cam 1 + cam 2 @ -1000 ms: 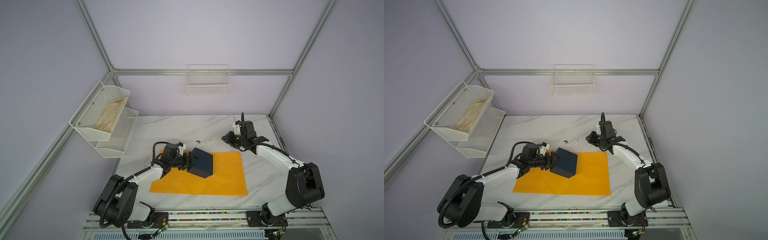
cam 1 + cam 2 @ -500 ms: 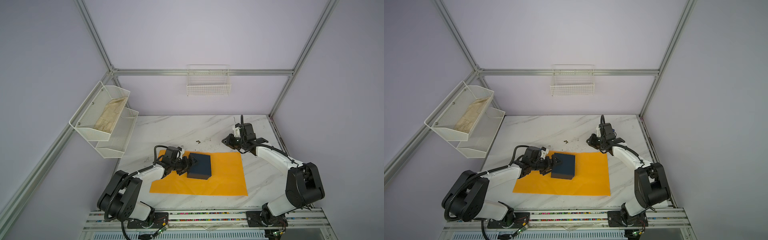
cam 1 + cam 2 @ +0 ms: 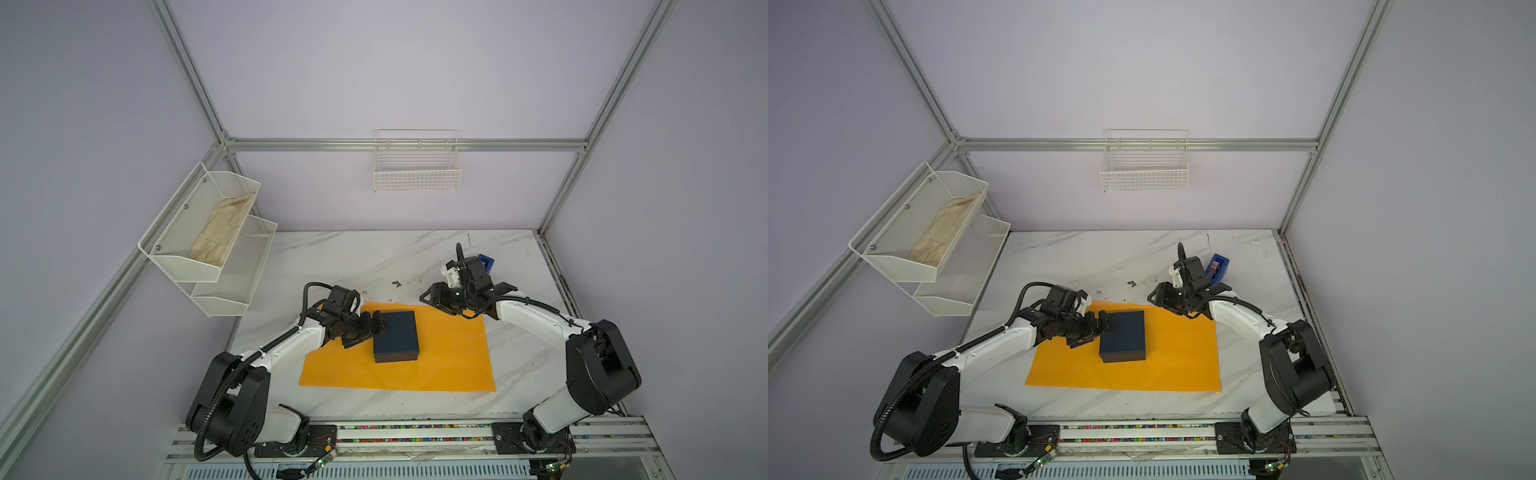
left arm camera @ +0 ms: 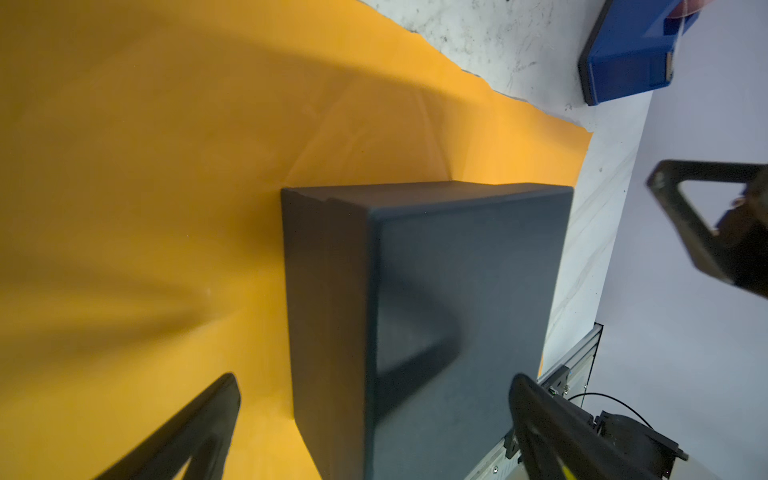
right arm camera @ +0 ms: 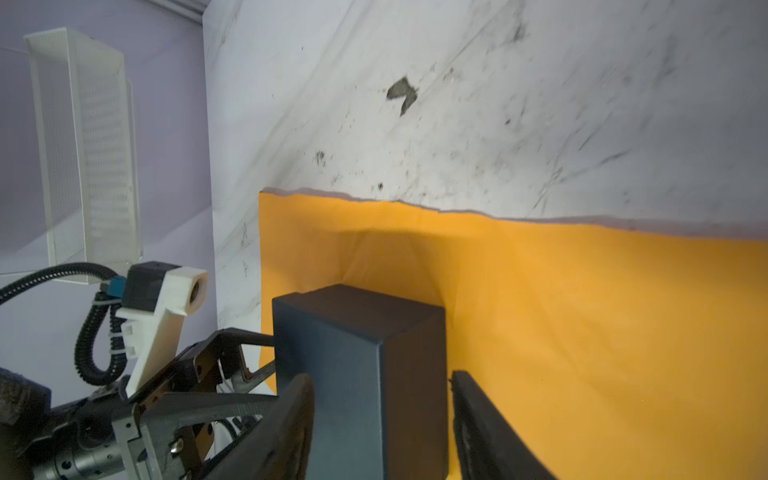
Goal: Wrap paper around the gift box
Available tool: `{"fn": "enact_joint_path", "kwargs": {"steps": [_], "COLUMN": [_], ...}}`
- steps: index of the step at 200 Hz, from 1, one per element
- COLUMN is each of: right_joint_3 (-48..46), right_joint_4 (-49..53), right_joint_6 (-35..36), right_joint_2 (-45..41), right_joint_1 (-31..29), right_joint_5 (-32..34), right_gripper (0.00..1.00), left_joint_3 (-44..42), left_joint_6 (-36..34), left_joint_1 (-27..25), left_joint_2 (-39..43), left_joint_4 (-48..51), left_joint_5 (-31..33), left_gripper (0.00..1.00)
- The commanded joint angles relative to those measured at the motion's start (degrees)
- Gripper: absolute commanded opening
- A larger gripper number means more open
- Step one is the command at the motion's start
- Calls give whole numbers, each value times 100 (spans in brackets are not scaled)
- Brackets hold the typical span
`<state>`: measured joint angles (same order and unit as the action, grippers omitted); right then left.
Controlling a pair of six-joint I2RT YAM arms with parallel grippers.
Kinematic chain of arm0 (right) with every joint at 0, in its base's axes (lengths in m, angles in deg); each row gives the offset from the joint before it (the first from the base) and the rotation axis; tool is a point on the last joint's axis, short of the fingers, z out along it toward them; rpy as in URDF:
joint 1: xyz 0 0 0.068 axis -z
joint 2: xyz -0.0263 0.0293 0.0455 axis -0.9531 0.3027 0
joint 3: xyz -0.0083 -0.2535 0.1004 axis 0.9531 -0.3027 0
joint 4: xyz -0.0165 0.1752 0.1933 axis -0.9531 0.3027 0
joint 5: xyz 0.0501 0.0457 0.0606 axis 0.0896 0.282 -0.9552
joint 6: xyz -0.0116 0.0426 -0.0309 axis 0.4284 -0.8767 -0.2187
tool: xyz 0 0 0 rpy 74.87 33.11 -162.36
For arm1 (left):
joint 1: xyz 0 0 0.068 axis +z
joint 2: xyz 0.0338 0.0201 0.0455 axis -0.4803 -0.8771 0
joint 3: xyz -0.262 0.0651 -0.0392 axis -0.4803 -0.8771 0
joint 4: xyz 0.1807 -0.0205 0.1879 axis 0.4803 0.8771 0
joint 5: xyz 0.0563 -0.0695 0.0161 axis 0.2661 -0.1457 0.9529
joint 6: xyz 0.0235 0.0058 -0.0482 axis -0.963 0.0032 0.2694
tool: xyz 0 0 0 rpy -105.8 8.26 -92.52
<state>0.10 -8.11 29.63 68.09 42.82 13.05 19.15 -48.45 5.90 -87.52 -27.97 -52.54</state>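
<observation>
The dark navy gift box [image 3: 395, 336] lies flat on the orange paper [image 3: 451, 361], near the sheet's middle from left to right, in both top views. My left gripper [image 3: 368, 330] is open at the box's left side. In the left wrist view its fingers [image 4: 199, 424] straddle the box's near edge [image 4: 328, 332], one over the paper and one above the lid, gripping nothing. My right gripper [image 3: 434, 301] hovers open at the paper's far edge, a little off the box's far right corner. In the right wrist view the box [image 5: 361, 357] shows beyond and between its parted fingers [image 5: 478, 415].
A blue tape dispenser [image 3: 485, 262] stands on the marble table [image 3: 332, 257] behind the right wrist. A small dark scrap [image 3: 395, 283] lies just past the paper's far edge. A white wire basket [image 3: 417, 166] hangs on the back wall and a two-tier mesh shelf [image 3: 208, 232] on the left wall.
The box, held tilted by the left gripper a second ago, now lies flat on the paper and the left gripper has opened. The right gripper moved toward the paper's far edge and opened.
</observation>
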Motion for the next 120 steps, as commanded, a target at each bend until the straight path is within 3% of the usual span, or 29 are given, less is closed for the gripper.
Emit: {"fn": "enact_joint_path", "kwargs": {"steps": [1, 56, 91, 120], "right_joint_3": [-241, -614, -781, -779], "right_joint_4": [-196, -393, -827, -535], "right_joint_6": [-330, -791, -1170, -1150], "right_joint_2": [45, -50, -1, -128], "right_joint_1": [-265, -914, -1301, -1420], "right_joint_5": [-318, -326, -534, -148], "right_gripper": [60, 59, 57, 56], "left_joint_3": [606, 695, 761, 843], "left_joint_6": [-249, -357, -402, -412], "left_joint_1": [156, 303, 312, 311], "left_joint_2": [4, -467, -543, -647], "left_joint_4": [-45, -325, -377, -377], "left_joint_5": [-539, -1467, -1440, -1590], "left_gripper": [100, 100, 100, 100]}}
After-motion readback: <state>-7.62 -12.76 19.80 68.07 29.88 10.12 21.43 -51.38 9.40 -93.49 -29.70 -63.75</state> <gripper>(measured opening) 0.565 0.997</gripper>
